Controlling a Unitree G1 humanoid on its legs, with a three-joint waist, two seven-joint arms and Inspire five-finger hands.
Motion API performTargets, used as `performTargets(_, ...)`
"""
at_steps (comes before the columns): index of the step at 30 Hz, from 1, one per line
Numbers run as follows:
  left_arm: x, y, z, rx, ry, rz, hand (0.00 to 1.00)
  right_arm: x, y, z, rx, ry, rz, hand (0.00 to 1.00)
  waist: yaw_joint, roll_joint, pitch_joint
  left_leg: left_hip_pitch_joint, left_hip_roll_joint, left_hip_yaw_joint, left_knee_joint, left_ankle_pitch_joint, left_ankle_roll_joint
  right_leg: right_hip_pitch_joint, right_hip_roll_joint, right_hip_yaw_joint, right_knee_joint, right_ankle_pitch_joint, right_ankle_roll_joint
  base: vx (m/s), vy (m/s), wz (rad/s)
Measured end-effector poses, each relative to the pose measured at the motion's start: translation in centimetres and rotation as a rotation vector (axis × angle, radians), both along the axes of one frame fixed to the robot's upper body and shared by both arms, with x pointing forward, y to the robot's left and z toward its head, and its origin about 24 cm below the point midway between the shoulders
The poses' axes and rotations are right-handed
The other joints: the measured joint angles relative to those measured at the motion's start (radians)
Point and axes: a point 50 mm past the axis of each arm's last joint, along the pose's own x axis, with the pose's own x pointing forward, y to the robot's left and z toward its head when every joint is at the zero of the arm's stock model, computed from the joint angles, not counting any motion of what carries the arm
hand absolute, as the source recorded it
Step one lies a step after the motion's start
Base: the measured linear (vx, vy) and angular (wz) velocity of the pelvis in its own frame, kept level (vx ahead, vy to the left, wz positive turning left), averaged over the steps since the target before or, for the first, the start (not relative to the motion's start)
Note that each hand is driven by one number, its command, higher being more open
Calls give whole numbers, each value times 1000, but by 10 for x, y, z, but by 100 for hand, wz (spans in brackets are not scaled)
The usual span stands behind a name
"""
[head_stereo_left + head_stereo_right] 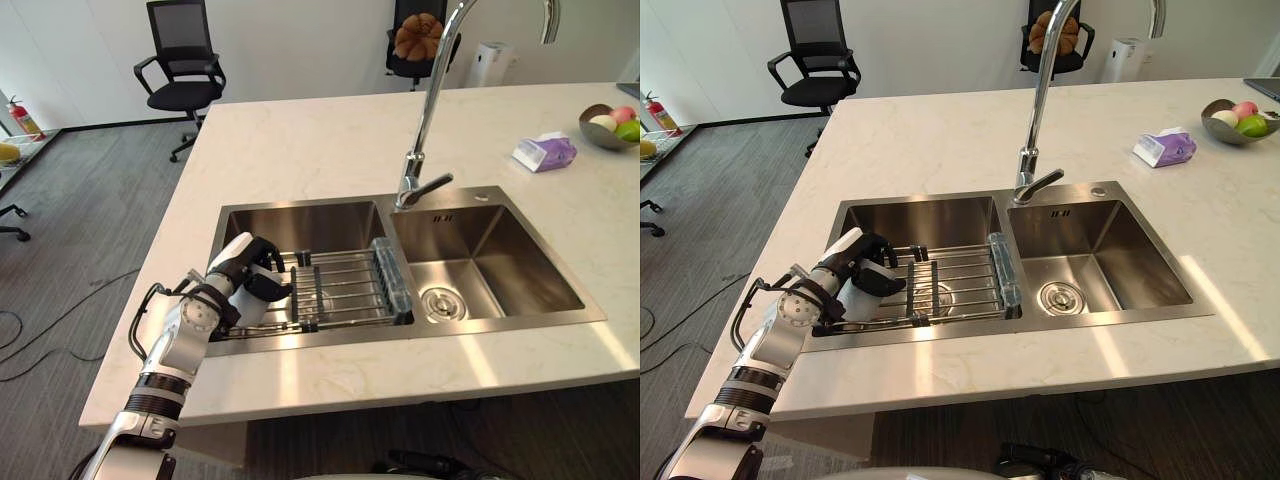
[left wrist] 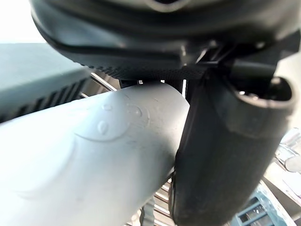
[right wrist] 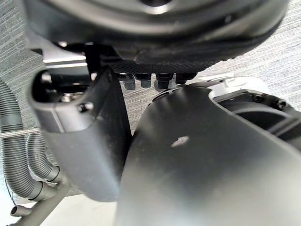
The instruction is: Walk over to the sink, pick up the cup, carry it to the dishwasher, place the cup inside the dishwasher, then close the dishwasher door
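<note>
Across the middle of the scene runs the pale stone counter (image 1: 300, 140), with a steel double sink (image 1: 480, 195) set into its near half. A tall curved tap (image 1: 430, 110) rises from the far rim between the two basins. Two black office chairs (image 1: 185, 60) stand on the floor beyond the counter's far edge. A wire rack (image 1: 345, 285) spans the left basin, and a clear holder stands at its right end.

The left arm (image 1: 170, 350) comes up from the near left and crosses the counter's near edge, bent at the wrist so that the left hand (image 1: 245, 285) hangs inside the left basin at the rack's left end. Its fingers (image 1: 268, 285) are curled round the pale cup (image 2: 84, 155), with the dark thumb (image 2: 221, 141) pressed against the cup's side. The cup sits in this grasp over the rack.

The right hand (image 3: 80, 141) hangs low above the grey carpet (image 3: 263, 61), its fingers loosely extended and holding nothing.

On the far right of the counter lie a purple tissue pack (image 1: 545, 152) and a bowl of fruit (image 1: 600, 135).
</note>
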Motion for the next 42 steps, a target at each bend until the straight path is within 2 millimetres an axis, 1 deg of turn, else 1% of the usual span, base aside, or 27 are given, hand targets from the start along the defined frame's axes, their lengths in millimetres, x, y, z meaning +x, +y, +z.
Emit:
performTargets(2, -1, 1, 0, 7, 11, -9, 100, 0, 0, 0, 1, 0, 1, 100, 4, -1, -1, 0, -1, -2, 0, 0, 1, 0, -1, -2, 0, 0, 0, -38, -8, 3)
performTargets(6, -10, 0, -8, -24, 56, -30, 100, 0, 0, 0, 5, 1, 8, 100, 10, -7, 2, -8, -4, -10, 0, 2, 3, -3, -6, -10, 0, 0, 0, -19, -5, 5)
performTargets(9, -13, -2, -6, -33, 52, -43, 100, -1, 2, 0, 9, 6, 19, 100, 14, -15, 1, -8, -5, -13, 0, 2, 3, -3, -7, -15, 0, 0, 0, -18, -5, 4)
performTargets(13, -15, -7, -9, -30, 60, -61, 100, 0, 3, -1, 13, 6, 23, 100, 15, -23, 0, -8, -10, -14, -1, 2, 5, -2, -11, -17, 0, 0, 0, -16, 1, 0)
performTargets(16, -16, -9, -9, -28, 57, -67, 100, 0, 3, -1, 12, 7, 25, 100, 15, -24, 0, -8, -14, -14, 0, 3, 8, -2, -16, -17, 0, 0, 1, -37, 4, 0)
performTargets(19, -20, -13, -10, -30, 35, -71, 100, 0, 3, -1, 12, 8, 26, 100, 15, -24, -1, -8, -16, -14, 0, 3, 10, -1, -18, -18, 0, 1, 1, -34, -1, 1)
performTargets(26, -34, -23, -16, -92, -14, 11, 100, 0, 3, -1, 12, 7, 24, 100, 22, -25, 0, -13, -18, -26, 0, 5, 13, 0, -25, -28, 0, 1, 2, -27, -5, 4)
performTargets(29, -39, -29, -18, -124, -23, 38, 100, -1, 3, 0, 11, 11, 27, 100, 32, -26, -1, -16, -18, -33, 0, 6, 14, 1, -26, -35, 0, 1, 2, -26, -9, 7)
performTargets(32, -40, -32, -22, -131, -24, 71, 100, -1, 3, 0, 11, 17, 34, 100, 39, -26, -1, -18, -18, -37, 0, 7, 16, 1, -26, -39, 0, 1, 2, -33, -8, 4)
performTargets(38, -41, -38, -25, -170, -31, 133, 100, 2, 4, 0, 7, 21, 59, 100, 39, -27, -1, -19, -18, -38, 0, 7, 16, 1, -27, -40, 0, 1, 2, 0, 0, 0)
performTargets(42, -41, -42, -28, -193, -7, 153, 100, 3, 4, 0, 6, 28, 66, 100, 39, -28, -2, -20, -18, -39, -1, 8, 16, 1, -27, -41, 0, 1, 2, 0, 0, 0)
